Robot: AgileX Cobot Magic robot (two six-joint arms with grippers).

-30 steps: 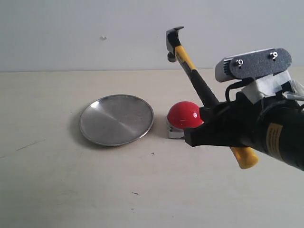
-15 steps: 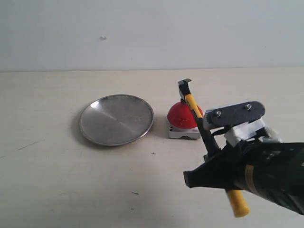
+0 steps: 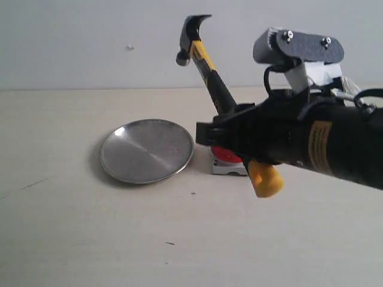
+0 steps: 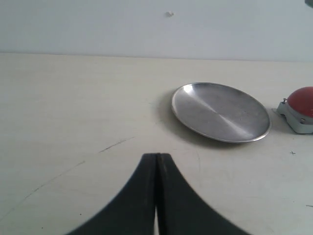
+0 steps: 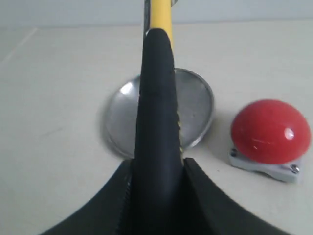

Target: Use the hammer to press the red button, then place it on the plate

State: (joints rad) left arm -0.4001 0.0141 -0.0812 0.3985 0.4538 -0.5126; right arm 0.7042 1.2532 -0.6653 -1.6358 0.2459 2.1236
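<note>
- Black right gripper [image 3: 206, 133] clenched on the hammer [image 3: 212, 76] by its handle, head tilted high above the table [image 3: 72, 239].
- Left gripper [image 4: 157, 196] pressed closed, empty, well above the tabletop.
- Glossy red button [image 5: 270, 131], grey square base, just beside the brushed round plate [image 3: 146, 150], nearer the far edge.

My table [image 3: 90, 239] is just a plain pale beige top with a few dark scuff marks on it. Sitting flat on it are the silver plate [image 3: 146, 149] and, just beside it but not touching, the red button [image 5: 270, 131] on its grey base.
</note>
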